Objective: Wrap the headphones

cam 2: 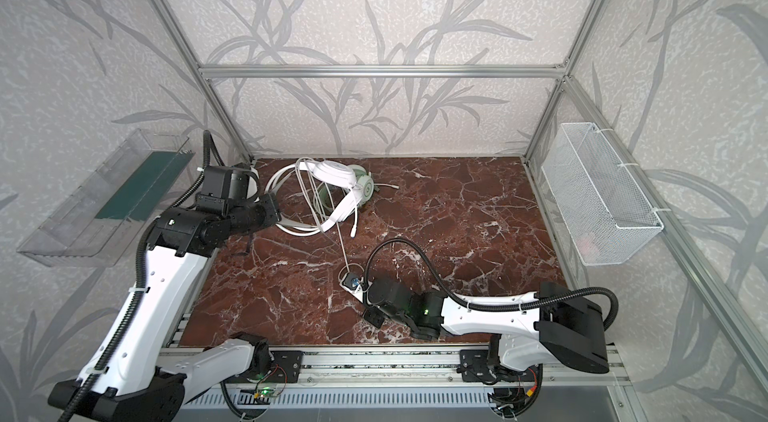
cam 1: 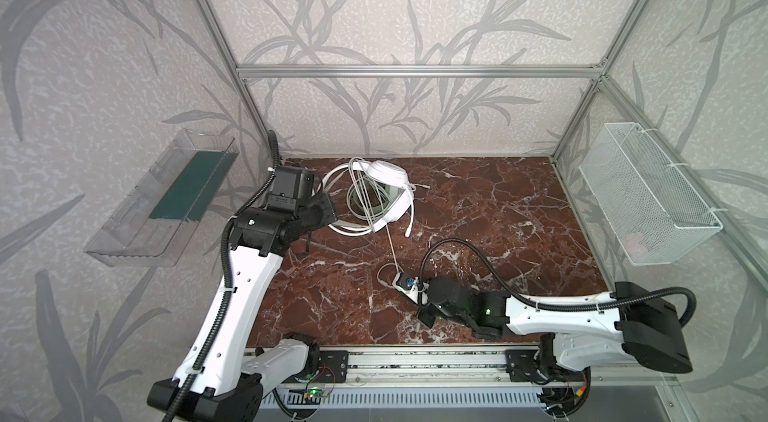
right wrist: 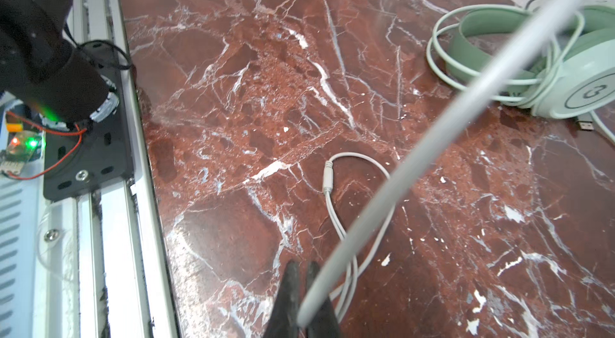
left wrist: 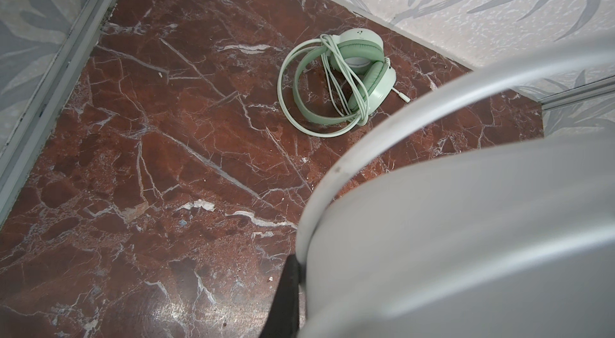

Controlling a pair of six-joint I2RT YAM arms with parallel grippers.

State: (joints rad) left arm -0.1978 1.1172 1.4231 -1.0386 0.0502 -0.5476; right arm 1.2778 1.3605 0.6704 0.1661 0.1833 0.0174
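Left arm's reared up at the back-left, left claw (cam 1: 330, 208) clamped on the white headset (cam 1: 388, 179), hoisted over the mint headset (left wrist: 369, 77) lying on the table (cam 1: 498, 212). Right arm's stretched low, right claw (right wrist: 301, 266) pinching the white one's cable (right wrist: 432, 140). Only the right wrist view shows the loose plug (right wrist: 327, 176).

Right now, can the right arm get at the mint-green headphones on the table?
Probably not as things stand: the right gripper is shut on the white cable, pulled taut, and the white headphones, held up by the left gripper, seem to hang over the mint-green headphones.
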